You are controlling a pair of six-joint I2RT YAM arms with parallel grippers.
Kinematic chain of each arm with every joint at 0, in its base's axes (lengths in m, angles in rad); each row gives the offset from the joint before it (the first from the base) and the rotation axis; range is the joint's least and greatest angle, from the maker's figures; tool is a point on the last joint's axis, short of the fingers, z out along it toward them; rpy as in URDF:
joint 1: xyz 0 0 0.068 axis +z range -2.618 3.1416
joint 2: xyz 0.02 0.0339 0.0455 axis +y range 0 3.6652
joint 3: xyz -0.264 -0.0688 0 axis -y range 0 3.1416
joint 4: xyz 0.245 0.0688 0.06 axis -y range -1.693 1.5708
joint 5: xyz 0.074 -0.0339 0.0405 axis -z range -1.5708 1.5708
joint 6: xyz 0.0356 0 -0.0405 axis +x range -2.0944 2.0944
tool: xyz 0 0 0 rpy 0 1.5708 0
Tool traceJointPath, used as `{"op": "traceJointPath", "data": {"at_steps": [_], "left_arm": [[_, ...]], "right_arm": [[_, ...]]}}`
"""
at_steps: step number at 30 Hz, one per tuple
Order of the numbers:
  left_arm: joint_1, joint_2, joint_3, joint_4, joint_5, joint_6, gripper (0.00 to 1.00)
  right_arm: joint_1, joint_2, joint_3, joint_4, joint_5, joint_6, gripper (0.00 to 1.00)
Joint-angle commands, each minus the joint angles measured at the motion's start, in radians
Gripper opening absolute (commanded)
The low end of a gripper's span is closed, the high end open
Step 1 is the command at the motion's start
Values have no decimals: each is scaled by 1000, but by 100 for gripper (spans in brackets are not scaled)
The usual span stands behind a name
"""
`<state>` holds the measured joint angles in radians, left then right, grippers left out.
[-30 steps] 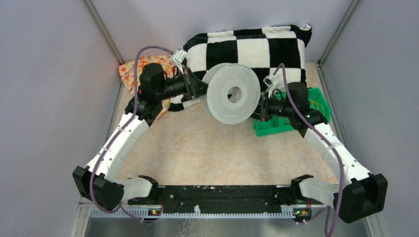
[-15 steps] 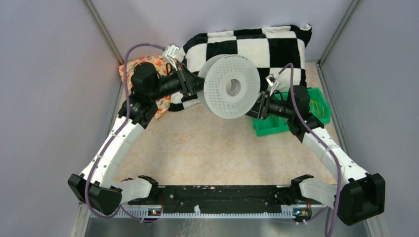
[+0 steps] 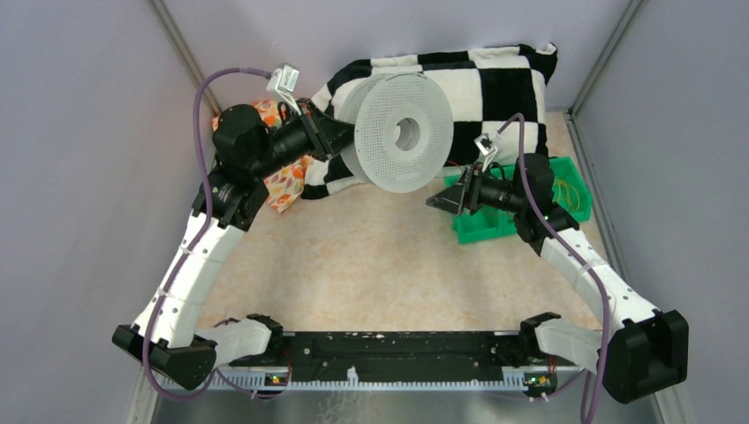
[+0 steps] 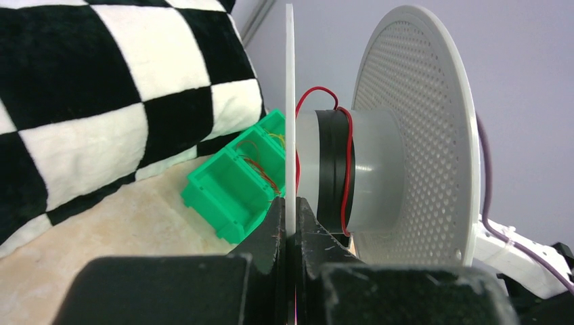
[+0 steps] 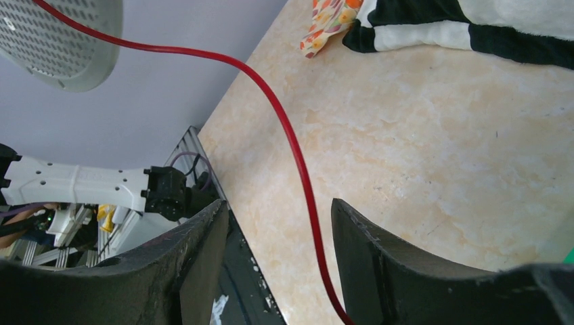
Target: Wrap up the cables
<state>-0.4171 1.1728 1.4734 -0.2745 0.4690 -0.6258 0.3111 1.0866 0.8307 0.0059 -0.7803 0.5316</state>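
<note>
Cables (image 4: 260, 172), thread-thin, reddish with some yellow, are seen lying in the green bin (image 4: 227, 193) in the left wrist view; from the top camera they are barely made out. One red cable (image 4: 348, 159) is shown by that same view looped around the hub of the spool (image 4: 420, 135), beside a black band. Its loose length appears in the right wrist view, strung from the spool's flange down between the spread fingers of the right end effector (image 5: 277, 206); whether a finger is touched cannot be told. The left end effector (image 4: 290, 227) is pressed together on the rim of the spool's thin flange, and the spool is held on edge clear of the desk (image 3: 371, 256), seen against the checkered cushion (image 3: 481, 79). The left arm is stretched forward and inward; the right arm is bent inward, its end effector below the spool, just beside the bin's left end. The bin is partly covered by the right arm from above.
</note>
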Motion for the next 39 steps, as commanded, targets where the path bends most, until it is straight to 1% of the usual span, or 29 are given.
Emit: {"op": "traceJointPath", "data": {"at_steps": [1, 5, 8, 12, 20, 31, 39], "left_arm": [[7, -28, 68, 26, -70, 8, 0], [10, -30, 86, 7, -101, 19, 0], [13, -19, 125, -39, -131, 34, 0], [21, -18, 148, -64, -156, 40, 0], [28, -21, 156, -69, -163, 44, 0], [48, -16, 180, -98, -181, 69, 0], [66, -14, 188, -111, -205, 78, 0]], "right_arm": [[-4, -29, -1, 7, 3, -26, 59], [-3, -30, -3, -3, 6, -35, 60], [-3, -30, -10, -21, 14, -48, 62], [-3, -30, -42, -18, 26, -51, 63], [-3, -11, -104, 39, 9, -23, 61], [-3, -16, -99, -41, 68, -76, 64], [-18, -4, -117, -40, 71, -90, 64]]}}
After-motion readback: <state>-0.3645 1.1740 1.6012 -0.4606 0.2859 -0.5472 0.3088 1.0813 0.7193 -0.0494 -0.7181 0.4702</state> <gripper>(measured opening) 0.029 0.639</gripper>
